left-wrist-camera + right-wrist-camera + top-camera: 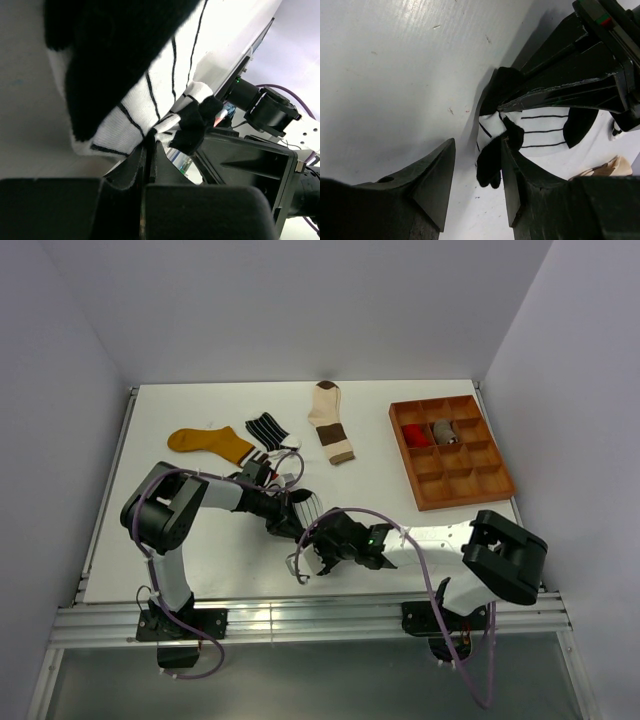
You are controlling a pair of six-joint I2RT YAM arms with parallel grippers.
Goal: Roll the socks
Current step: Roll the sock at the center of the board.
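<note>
Left wrist view: left fingers (145, 165) clamp the striped sock (163, 84) at its edge, mid-bench (395, 75) btwn arms. Right fingers (437, 180) gape beside its black toe, prob. not touching. Soft, light, floppy; pinch the toe end.

White sock with thin black stripes (165, 75), black toe and heel: bunched near table centre, slightly toward 6 o'clock, one edge pinched in the closed left gripper (150, 152), black tip hanging free. Mustard-yellow sock (210, 443): flat, bent, at 10 o'clock. Black sock with white stripes (266, 429): flat, at 11 o'clock, just beside the mustard one. Cream sock with brown patches (331, 420): flat, at 12 o'clock, lengthwise 12-to-6.
</note>
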